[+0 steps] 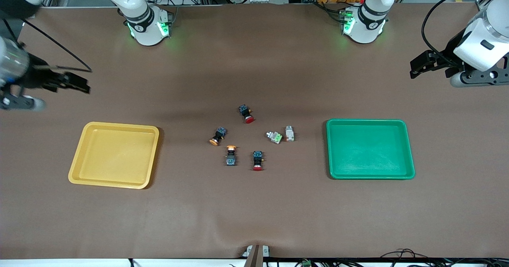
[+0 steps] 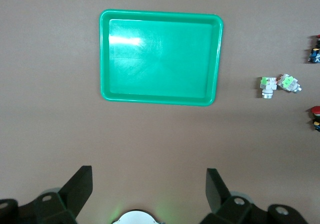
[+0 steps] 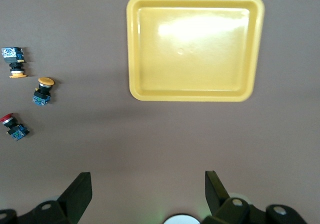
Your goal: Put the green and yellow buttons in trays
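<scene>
Yellow tray [image 1: 83, 167] and green tray [image 1: 409, 148] flanking 6 buttons [image 1: 278, 135]; left gripper [image 2: 149, 186] and right gripper [image 3: 148, 186] wide open, holding nothing, parked above table ends.

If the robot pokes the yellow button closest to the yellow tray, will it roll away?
The yellow button lies on its side on the table, and its cap looks round, so a poke would probably swing it in a curve rather than slide it straight. Its blocky black body should stop it soon. It looks small, likely light.

yellow tray [image 1: 115, 181] | green tray [image 1: 370, 175] | brown table [image 1: 254, 215]
</scene>
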Robot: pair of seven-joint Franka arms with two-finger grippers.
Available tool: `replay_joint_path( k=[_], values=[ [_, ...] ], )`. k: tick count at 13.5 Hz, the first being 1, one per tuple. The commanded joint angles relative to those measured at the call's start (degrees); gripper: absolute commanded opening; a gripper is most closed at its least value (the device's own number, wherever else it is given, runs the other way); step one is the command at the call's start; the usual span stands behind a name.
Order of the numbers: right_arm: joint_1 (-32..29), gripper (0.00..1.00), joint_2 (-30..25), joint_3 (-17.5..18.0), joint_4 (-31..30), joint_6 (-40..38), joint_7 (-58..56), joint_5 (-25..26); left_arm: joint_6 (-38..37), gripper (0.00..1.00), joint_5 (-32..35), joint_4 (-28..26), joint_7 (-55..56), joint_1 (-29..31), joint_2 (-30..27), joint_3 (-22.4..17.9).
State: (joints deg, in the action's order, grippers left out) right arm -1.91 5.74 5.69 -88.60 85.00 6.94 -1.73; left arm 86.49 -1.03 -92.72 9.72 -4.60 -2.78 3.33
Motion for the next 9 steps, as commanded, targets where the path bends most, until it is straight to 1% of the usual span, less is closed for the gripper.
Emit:
replay_joint_path(
  k=[1, 3, 6, 9],
  values=[
    [1.8, 1.00, 4.2, 0.6, 0.9, 3.7, 2.1, -1.1, -1.4, 1.00, 0.9, 1.9, 0.3, -0.5, 1.1, 0.0],
    [3.4, 1.00, 7.9, 0.5, 0.8, 8.0, 2.7, -4.8, -1.5, 1.00, 0.9, 1.6, 0.4, -0.7, 1.2, 0.0],
    [6.3, 1.00, 15.2, 0.5, 0.9, 14.9, 3.1, -6.0, -1.5, 1.00, 0.9, 1.6, 0.4, -0.8, 1.5, 0.1],
    [11.5, 1.00, 22.9, 0.5, 1.0, 21.9, 11.2, -7.0, -1.6, 1.00, 0.8, 1.1, 0.2, -0.8, 3.0, 0.1]
  ],
)
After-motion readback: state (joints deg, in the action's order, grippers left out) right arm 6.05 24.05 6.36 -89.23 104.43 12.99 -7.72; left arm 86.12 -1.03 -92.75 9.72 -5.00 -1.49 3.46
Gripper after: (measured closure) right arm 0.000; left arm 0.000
